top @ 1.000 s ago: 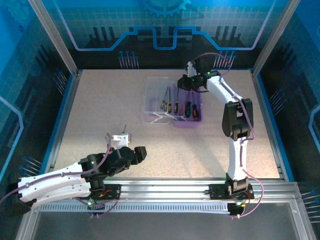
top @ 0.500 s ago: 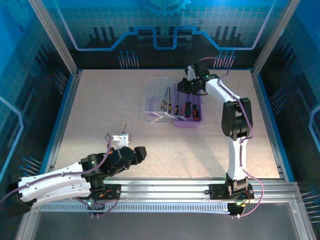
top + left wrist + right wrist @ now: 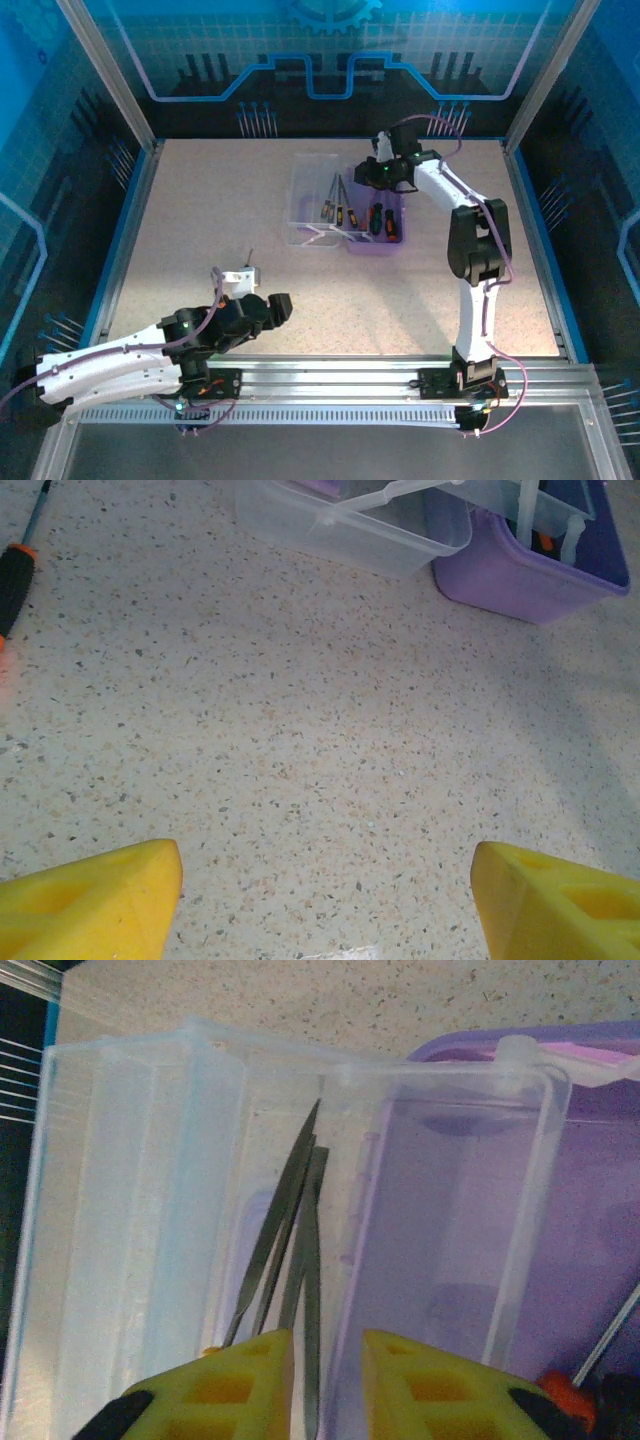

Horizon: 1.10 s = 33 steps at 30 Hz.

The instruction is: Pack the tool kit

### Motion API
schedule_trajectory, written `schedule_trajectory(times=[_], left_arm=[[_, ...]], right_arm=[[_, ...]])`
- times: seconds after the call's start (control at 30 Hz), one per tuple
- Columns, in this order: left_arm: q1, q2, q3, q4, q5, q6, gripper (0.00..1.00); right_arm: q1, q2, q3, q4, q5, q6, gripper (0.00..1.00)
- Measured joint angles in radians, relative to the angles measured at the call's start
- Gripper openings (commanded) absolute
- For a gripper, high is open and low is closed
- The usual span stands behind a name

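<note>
The purple case (image 3: 375, 248) of the tool kit lies open at the far middle of the table, its clear lid (image 3: 305, 200) folded out to the left. Several screwdrivers (image 3: 335, 205) rest in the lid and two more (image 3: 381, 220) in the purple half. My right gripper (image 3: 372, 175) hovers over the case's far end. Its jaws (image 3: 325, 1345) stand narrowly open above grey shafts (image 3: 285, 1210) in the lid (image 3: 130, 1210), gripping nothing. My left gripper (image 3: 280, 305) is low near the front, wide open (image 3: 325, 880) over bare table. A loose black-and-orange screwdriver (image 3: 15, 580) lies ahead to its left.
The case (image 3: 510, 575) and lid (image 3: 350, 530) sit well ahead of the left gripper, across speckled tabletop. Blue panels and an aluminium frame (image 3: 140, 150) wall the table on three sides. An orange handle end (image 3: 565, 1390) shows in the purple half (image 3: 600, 1210).
The right gripper's jaws have parted from shut to a narrow gap, and it shifted slightly over the case's far end. The left jaws widened a little; that arm stayed put.
</note>
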Motion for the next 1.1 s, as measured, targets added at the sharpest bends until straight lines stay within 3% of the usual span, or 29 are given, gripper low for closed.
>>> schedule_trajectory(times=[0.1, 0.23, 0.4, 0.5, 0.63, 0.9, 1.1], left_arm=[[0.000, 0.000, 0.008, -0.048, -0.037, -0.049, 0.86], [0.000, -0.011, 0.016, -0.116, -0.096, -0.146, 0.84], [0.013, -0.021, 0.015, -0.206, -0.182, -0.275, 0.66], [0.058, -0.014, 0.016, -0.237, -0.206, -0.283, 0.56], [0.186, 0.033, 0.027, -0.227, -0.171, -0.214, 0.51], [0.520, 0.296, 0.058, -0.085, 0.034, 0.031, 0.50], [0.630, 0.560, 0.176, -0.003, 0.166, 0.196, 0.46]], right_arm=[[0.000, -0.097, -0.072, 0.026, 0.005, 0.011, 0.33], [0.000, -0.308, -0.259, 0.128, 0.011, 0.051, 0.34], [0.036, -0.580, -0.553, 0.315, 0.045, 0.129, 0.34], [0.100, -0.652, -0.685, 0.371, 0.077, 0.147, 0.34], [0.159, -0.690, -0.805, 0.384, 0.113, 0.151, 0.34], [0.166, -0.807, -0.888, 0.417, 0.200, 0.136, 0.34], [0.164, -0.826, -0.917, 0.461, 0.232, 0.134, 0.35]])
